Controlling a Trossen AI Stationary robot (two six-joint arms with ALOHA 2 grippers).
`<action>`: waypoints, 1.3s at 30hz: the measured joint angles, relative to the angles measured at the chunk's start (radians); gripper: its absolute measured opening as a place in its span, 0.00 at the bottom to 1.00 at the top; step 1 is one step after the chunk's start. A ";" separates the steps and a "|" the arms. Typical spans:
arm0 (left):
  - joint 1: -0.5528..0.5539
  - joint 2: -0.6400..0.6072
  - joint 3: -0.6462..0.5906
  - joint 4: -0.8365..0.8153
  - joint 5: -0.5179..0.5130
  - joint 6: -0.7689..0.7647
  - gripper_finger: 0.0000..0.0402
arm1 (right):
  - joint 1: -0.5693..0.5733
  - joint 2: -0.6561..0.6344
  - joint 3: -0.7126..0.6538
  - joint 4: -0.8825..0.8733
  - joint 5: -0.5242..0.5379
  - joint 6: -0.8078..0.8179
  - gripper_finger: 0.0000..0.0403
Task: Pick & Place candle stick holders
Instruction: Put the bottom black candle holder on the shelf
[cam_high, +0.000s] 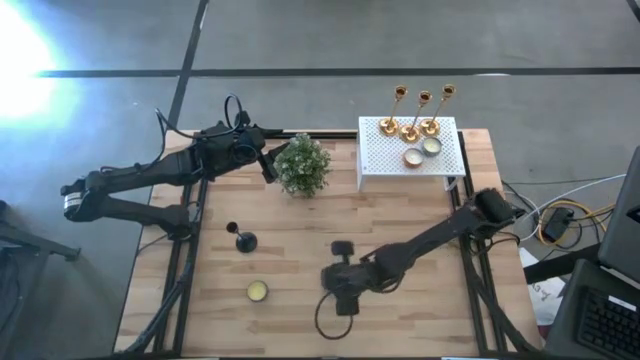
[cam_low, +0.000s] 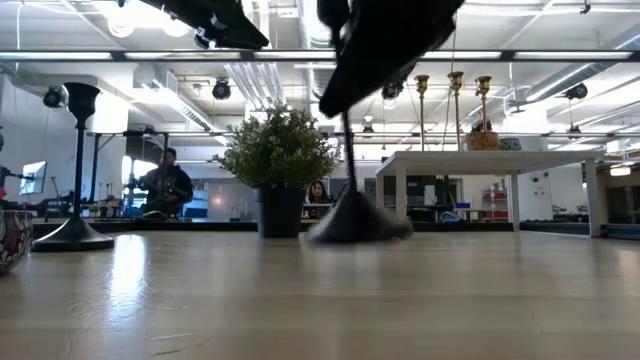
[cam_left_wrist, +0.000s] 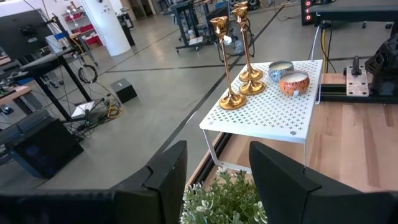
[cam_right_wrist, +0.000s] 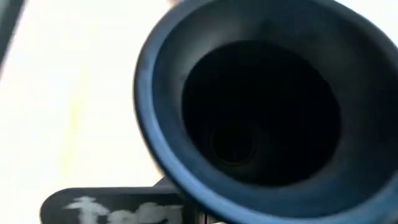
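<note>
Candle stick holders in shiny gold, three slim stems (cam_high: 423, 112), stand on the white perforated box (cam_high: 385, 160), well apart from our right gripper (cam_high: 343, 262). A short black candle stick holder (cam_low: 356, 205) is held in that gripper, its cup mouth (cam_right_wrist: 261, 102) filling the wrist view. Another black holder (cam_high: 243, 238) stands well apart. Our left gripper (cam_left_wrist: 217, 168) hovers open above the bushy green potted plant (cam_high: 303, 165).

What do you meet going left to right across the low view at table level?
Black candle stick holder → potted plant → second black holder, blurred, held in the right pincer → white perforated stand bearing three gold holders.
</note>
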 joint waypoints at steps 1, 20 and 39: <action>0.000 0.000 0.000 -0.001 0.000 0.000 0.45 | 0.000 -0.027 0.000 -0.037 0.033 0.007 0.03; 0.001 0.003 0.000 -0.021 0.000 0.000 0.45 | -0.001 -0.704 -0.328 -0.195 0.133 0.159 0.02; 0.000 0.003 0.000 -0.025 0.000 0.000 0.44 | -0.137 -1.152 -0.398 -0.505 0.441 0.345 0.03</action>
